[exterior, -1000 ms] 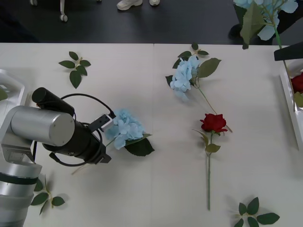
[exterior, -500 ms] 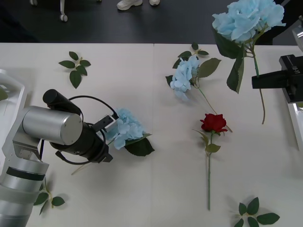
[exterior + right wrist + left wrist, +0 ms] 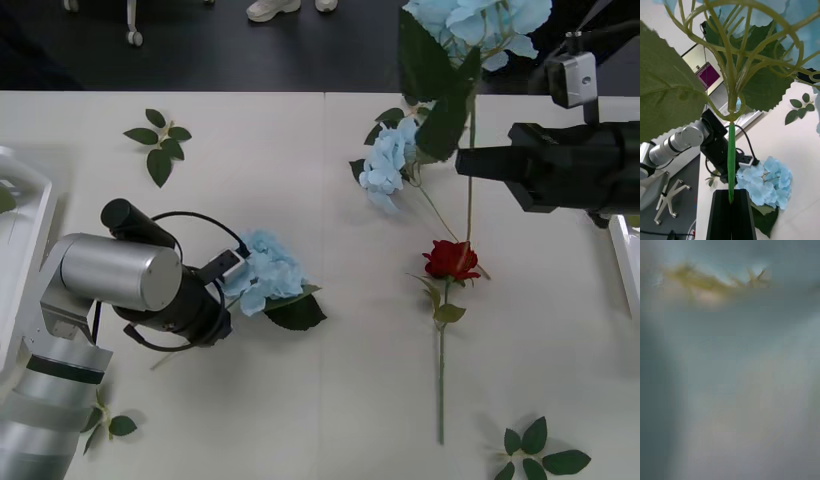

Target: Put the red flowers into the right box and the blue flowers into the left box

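Two arms are at work from my station. My right gripper [image 3: 470, 160] is above the right side of the table, its black fingers pressed together on the thin green stem of a blue hydrangea [image 3: 480, 15], whose head hangs high over the far edge. The right wrist view confirms the pinch: the stem [image 3: 731, 161] runs straight down between the shut fingers. My left gripper [image 3: 222, 275] is low on the table, touching a second blue hydrangea [image 3: 265, 270] that lies left of centre; its wrist camera is pressed too near the bloom to read, but those fingers are partly open and closing.

A third blue hydrangea [image 3: 388, 160] lies further back, and one red rose [image 3: 452, 259] lies flat near the centre-right, directly below the carried stem. Loose leaf sprigs [image 3: 158, 140] sit apart from the blooms. The left box [image 3: 25, 215] shows as a white rim at the left edge, the right box [image 3: 628, 265] as a strip at the right edge.

Judgement: the step in hand is carrying a blue flower to the left box. The next move calls for a long crossing leftward, well clear of the left arm, or a handover between grippers. The dangling leaves could snag the rose.
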### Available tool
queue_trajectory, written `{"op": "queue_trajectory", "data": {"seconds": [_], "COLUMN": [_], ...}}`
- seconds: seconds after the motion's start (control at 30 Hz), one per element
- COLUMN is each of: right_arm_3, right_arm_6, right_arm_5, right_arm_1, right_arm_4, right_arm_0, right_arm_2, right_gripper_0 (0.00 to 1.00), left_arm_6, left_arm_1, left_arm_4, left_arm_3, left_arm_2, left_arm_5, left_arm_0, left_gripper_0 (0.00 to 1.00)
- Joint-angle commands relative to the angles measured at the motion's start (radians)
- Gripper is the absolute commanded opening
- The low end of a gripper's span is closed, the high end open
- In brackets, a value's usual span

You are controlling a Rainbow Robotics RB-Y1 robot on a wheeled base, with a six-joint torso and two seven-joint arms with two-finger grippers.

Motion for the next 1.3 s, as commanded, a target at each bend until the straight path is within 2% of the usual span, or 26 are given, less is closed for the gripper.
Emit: {"op": "queue_trajectory", "data": {"seconds": [0.03, 0.23, 0.43, 0.67, 0.7, 0.93, 1.0, 1.17, 1.3], "right_arm_3": [-0.069, -0.093, -0.132, -0.147, -0.155, -0.173, -0.176, -0.178, -0.202], "right_arm_6": [0.0, 0.0, 0.0, 0.0, 0.0, 0.0, 0.0, 0.0, 0.0], "right_arm_5": [-0.121, -0.29, -0.397, -0.414, -0.408, -0.366, -0.346, -0.363, -0.419], "right_arm_1": [0.028, 0.086, 0.128, 0.165, 0.171, 0.174, 0.183, 0.203, 0.215], "right_arm_4": [-0.033, -0.033, -0.033, -0.031, -0.02, -0.019, -0.011, -0.011, -0.013], "right_arm_0": [-0.088, -0.202, -0.257, -0.277, -0.278, -0.277, -0.277, -0.282, -0.288], "right_arm_2": [0.098, 0.235, 0.276, 0.276, 0.276, 0.281, 0.282, 0.307, 0.342], "right_gripper_0": [0.0, 0.0, 0.0, 0.0, 0.0, 0.0, 0.0, 0.0, 0.0], "left_arm_6": [-0.056, -0.055, -0.055, -0.053, -0.053, -0.035, -0.019, 0.008, 0.113], "left_arm_1": [-0.017, -0.017, -0.013, 0.0, 0.0, 0.0, 0.0, 0.007, 0.07], "left_arm_4": [-0.007, -0.005, 0.041, 0.117, 0.153, 0.217, 0.246, 0.275, 0.265], "left_arm_3": [-0.014, -0.014, -0.053, -0.162, -0.231, -0.396, -0.458, -0.503, -0.498], "left_arm_2": [-0.018, -0.011, 0.034, 0.143, 0.207, 0.364, 0.457, 0.617, 0.686], "left_arm_5": [-0.008, -0.008, 0.006, 0.081, 0.109, 0.13, 0.13, 0.11, 0.046], "left_arm_0": [-0.017, -0.017, -0.017, 0.002, 0.023, 0.091, 0.111, 0.117, 0.118], "left_gripper_0": [0.04, 0.0, 0.0, 0.0, 0.0, 0.0, 0.0, 0.0, 0.01]}}
